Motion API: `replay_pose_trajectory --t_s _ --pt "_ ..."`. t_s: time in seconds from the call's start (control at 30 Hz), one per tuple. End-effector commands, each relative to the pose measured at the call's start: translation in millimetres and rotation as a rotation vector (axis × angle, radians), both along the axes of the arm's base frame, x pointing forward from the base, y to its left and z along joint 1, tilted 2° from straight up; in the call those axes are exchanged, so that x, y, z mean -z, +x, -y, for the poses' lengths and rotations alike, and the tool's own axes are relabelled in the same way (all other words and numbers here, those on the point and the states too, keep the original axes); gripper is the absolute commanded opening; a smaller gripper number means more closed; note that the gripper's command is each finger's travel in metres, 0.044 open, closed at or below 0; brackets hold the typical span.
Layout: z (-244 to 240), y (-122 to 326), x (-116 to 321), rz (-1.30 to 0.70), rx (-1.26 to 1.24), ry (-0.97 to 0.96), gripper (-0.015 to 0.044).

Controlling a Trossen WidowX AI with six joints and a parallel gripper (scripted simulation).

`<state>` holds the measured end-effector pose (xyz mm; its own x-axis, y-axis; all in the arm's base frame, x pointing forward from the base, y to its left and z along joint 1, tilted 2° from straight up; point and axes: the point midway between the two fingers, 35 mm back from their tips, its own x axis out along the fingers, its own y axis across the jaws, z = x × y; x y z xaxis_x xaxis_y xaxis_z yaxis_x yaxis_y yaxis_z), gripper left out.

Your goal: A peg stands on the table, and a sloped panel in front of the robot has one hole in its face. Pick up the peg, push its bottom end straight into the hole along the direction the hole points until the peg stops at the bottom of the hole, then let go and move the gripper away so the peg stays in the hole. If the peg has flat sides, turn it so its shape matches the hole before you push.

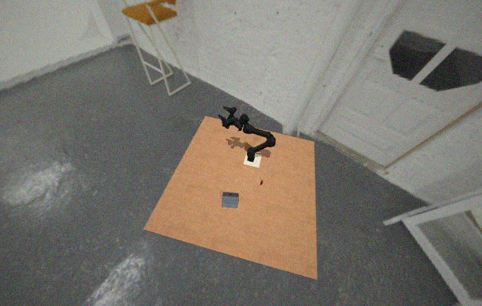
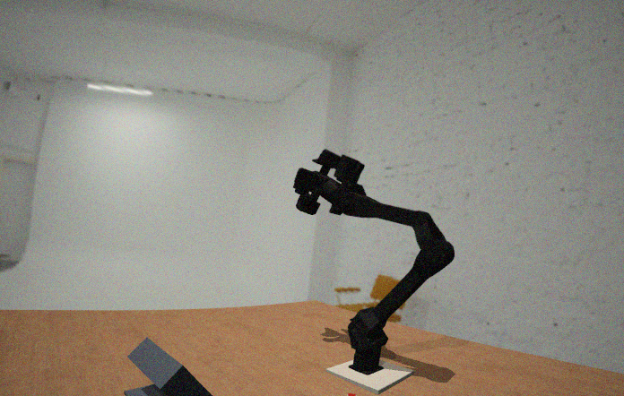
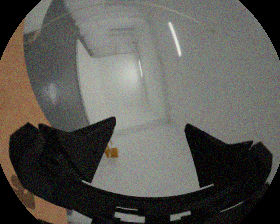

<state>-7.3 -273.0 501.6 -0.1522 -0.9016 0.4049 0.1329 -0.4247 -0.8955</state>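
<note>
The small red peg [image 1: 261,182] [image 2: 351,394] stands on the table between the arm's base and the front edge; only its top shows at the bottom edge of the exterior view. The blue-grey sloped panel [image 1: 230,200] [image 2: 155,363] is on the table, left of the peg. I cannot make out its hole or the peg's cross-section. My gripper [image 1: 221,111] [image 3: 152,124] is open and empty, raised high above the back left part of the table, far from peg and panel. Neither shows in the wrist view.
The arm's base stands on a white plate [image 1: 252,163] [image 2: 376,382] on the brown table [image 1: 273,235] [image 2: 83,339]. White walls stand behind the table, and an orange chair [image 1: 152,13] [image 2: 385,288] is beyond it.
</note>
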Motion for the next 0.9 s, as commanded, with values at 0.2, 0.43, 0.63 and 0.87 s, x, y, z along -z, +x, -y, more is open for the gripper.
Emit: replay_pose_trajectory --t_s 0.2,0.43,0.63,0.87 --pt "17.8 39.5 19.1 0.051 -0.164 0.097 0.044" --pt "21.3 67.8 29.4 0.003 -0.245 0.147 0.044" --pt "25.4 92.7 43.1 0.024 -0.332 0.21 0.044" --pt "26.8 124.5 61.3 0.056 -0.439 0.294 0.044"
